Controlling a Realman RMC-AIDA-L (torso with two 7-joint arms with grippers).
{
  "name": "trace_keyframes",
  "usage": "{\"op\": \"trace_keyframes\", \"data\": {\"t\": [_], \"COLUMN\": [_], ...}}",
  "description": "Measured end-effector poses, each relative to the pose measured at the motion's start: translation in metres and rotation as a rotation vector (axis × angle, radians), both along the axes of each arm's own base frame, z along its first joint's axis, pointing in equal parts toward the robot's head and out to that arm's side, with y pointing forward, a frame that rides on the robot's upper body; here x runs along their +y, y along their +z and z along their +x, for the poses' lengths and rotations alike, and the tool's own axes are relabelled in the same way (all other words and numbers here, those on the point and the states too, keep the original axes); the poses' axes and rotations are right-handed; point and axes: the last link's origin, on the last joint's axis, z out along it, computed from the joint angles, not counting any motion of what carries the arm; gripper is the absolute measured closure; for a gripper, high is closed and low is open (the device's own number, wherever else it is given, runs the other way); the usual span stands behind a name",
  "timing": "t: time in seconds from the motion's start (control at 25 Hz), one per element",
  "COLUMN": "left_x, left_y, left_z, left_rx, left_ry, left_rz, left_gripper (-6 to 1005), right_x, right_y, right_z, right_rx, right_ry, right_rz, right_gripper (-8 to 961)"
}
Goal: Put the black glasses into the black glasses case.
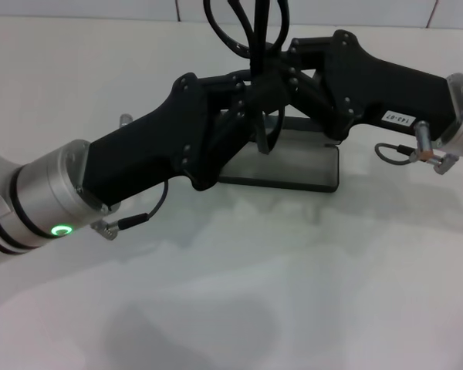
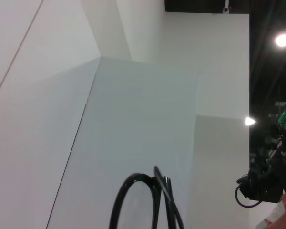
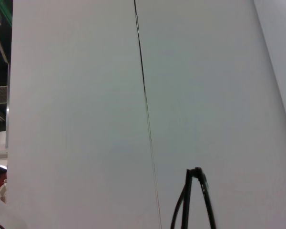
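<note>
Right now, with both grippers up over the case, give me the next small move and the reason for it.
Probably lower both arms together. In the head view the left gripper and right gripper meet above the black glasses case, and the black glasses stick up from between them, clear of the case. The case lies on the table well below, so a long, level descent should bring the frames to it.

Black glasses (image 1: pixel 251 31) held aloft, black glasses case (image 1: pixel 293 158) below

Both grippers, left gripper (image 1: pixel 251 81) and right gripper (image 1: pixel 282 69), meet above the black glasses case (image 1: pixel 293 166)
</note>
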Motion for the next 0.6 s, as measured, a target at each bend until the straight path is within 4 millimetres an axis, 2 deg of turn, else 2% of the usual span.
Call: {"op": "trace_keyframes", "data": {"t": [0.6], "left_x": [0.0008], "left_y": [-0.0003], "left_z": [-0.0003], "left_rx": [0.004], "left_ry": [0.006], "left_rz": [-0.001], "left_gripper": [949], "right_x": [0.0004], "right_y": [-0.0030], "right_z": [-0.0001], "right_rx": [-0.017], "right_ry": [-0.001], "right_rz": [-0.002], "right_gripper": [886]}}
